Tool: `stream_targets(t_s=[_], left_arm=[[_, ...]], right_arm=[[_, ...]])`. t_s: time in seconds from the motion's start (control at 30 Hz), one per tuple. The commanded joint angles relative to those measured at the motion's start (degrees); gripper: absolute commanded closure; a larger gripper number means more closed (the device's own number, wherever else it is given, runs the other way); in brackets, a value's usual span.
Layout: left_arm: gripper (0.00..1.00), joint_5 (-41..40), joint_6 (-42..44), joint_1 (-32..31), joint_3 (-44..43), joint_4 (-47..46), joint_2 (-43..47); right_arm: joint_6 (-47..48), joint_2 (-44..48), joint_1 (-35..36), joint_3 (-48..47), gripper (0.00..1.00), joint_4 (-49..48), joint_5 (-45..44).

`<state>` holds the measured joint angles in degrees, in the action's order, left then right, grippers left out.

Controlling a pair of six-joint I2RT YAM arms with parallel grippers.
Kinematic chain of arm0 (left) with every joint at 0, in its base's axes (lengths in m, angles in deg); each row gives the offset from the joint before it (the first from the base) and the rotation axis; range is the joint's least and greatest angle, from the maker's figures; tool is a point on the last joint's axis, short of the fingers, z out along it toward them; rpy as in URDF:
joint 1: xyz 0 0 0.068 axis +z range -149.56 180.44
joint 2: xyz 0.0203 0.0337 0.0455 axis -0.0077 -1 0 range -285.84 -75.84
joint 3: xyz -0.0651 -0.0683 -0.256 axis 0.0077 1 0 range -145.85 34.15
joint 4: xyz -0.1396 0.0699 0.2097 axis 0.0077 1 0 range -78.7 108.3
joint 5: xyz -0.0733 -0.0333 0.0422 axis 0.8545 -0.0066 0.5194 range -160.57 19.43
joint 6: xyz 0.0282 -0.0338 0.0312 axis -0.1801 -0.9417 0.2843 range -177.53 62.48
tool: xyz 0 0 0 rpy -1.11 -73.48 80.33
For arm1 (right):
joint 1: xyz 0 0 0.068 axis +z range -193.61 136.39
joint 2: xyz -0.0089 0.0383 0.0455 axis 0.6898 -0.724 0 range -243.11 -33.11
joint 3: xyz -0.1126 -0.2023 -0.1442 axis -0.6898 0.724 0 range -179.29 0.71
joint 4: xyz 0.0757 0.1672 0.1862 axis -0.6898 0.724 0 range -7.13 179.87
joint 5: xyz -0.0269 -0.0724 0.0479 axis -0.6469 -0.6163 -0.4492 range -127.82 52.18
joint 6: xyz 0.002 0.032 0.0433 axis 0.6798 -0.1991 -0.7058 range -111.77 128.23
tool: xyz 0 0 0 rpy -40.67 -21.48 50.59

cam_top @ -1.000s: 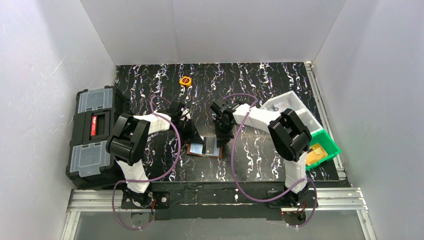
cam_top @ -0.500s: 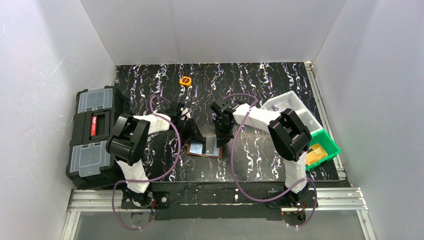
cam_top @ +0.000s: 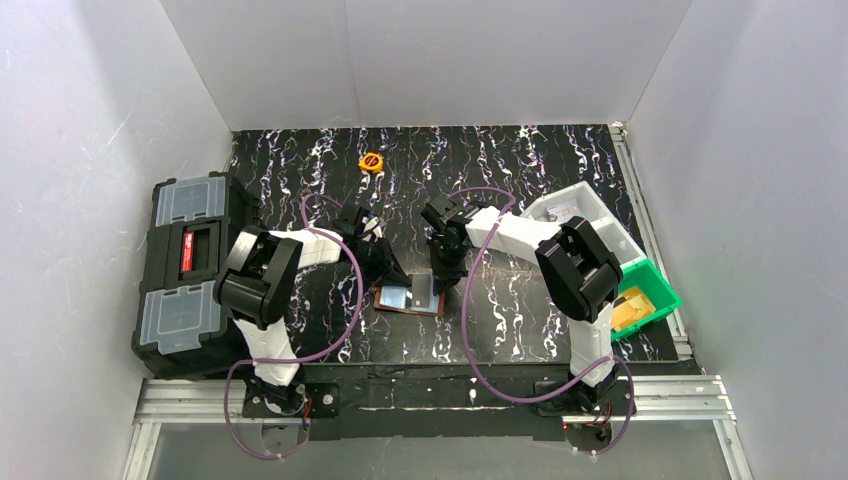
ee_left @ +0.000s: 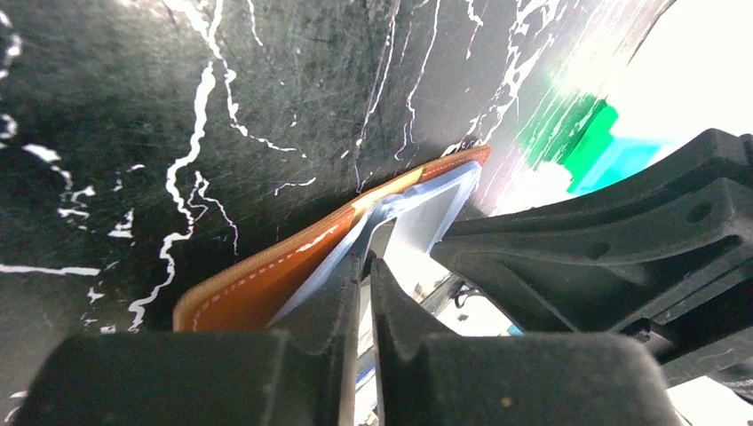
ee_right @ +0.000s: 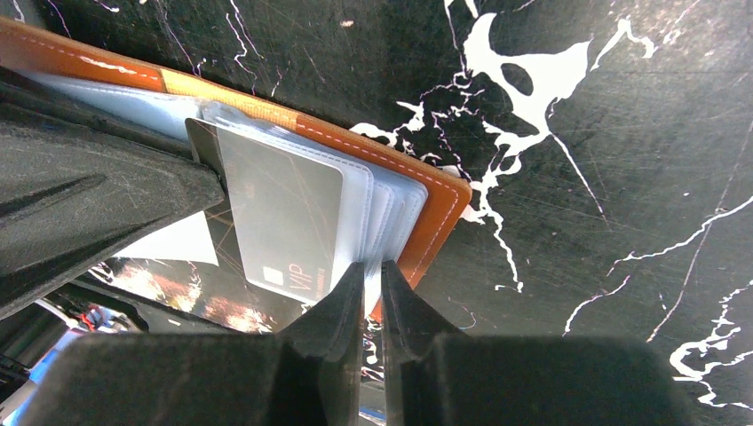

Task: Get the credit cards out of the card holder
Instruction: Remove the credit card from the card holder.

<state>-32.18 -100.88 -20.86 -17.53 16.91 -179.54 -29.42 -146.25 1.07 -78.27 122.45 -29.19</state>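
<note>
The top camera looks down on the whole table (cam_top: 520,170) from high behind its near edge. Both wrist cameras sit low and very close, on opposite sides of the card holder (cam_top: 408,297), which all three views share.

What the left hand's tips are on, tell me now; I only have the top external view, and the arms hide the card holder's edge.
Observer: In the left wrist view the left hand has its tips almost together at the edge of the clear pockets of the card holder. I cannot tell whether they nip one.
Operator: Now give me the right hand.
Observer: The right hand is closed on the clear pockets' edge, beside the leather corner.
Operator: Report any card.
Observer: A grey credit card marked VIP sits in the top pocket, not yet out.
</note>
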Motion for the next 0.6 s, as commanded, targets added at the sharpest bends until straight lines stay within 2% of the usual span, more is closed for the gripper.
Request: stream_targets(t_s=[0.0, 0.27, 0.57], left_arm=[[1.00, -0.05, 0.06, -0.42, 1.27, 0.46, 0.45], [1.00, -8.44, 6.55, 1.24, -3.50, 13.39, 5.85], [1.00, -12.30, 10.05, 2.84, -7.22, 20.46, 11.74]], right_arm=[[1.59, -6.06, 0.78, 3.39, 0.84, 1.60, -5.99], [1.43, -5.61, 0.80, 4.06, 0.84, 1.20, -6.16], [1.48, -4.88, 0.62, 3.96, 0.84, 0.97, -6.17]])
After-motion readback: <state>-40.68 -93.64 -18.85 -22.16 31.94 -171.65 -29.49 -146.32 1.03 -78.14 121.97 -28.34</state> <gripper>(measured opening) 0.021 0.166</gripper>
